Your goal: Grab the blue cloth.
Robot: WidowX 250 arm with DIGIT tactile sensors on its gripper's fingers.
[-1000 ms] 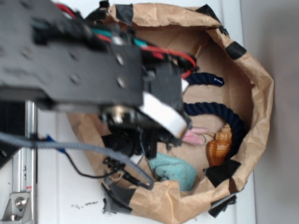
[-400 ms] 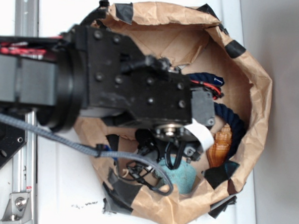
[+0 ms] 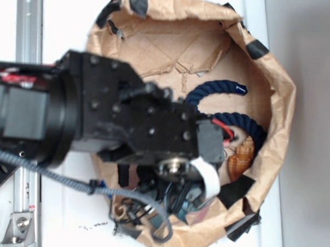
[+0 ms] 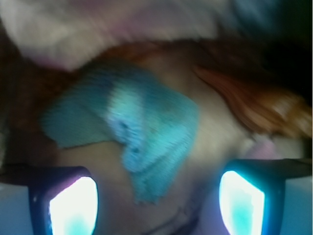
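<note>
While the claw (image 4: 156,205) hangs spread, one blue cloth (image 4: 142,127) between two fingers (image 4: 73,208), one seashell (image 3: 240,158), untouched.

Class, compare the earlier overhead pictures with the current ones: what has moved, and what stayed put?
The arm swung lower in the exterior view, over the near part of the paper bag, now hiding the blue cloth there. In the wrist view the open gripper straddles the cloth, not yet gripping. The navy rope and seashell stayed put.
</note>
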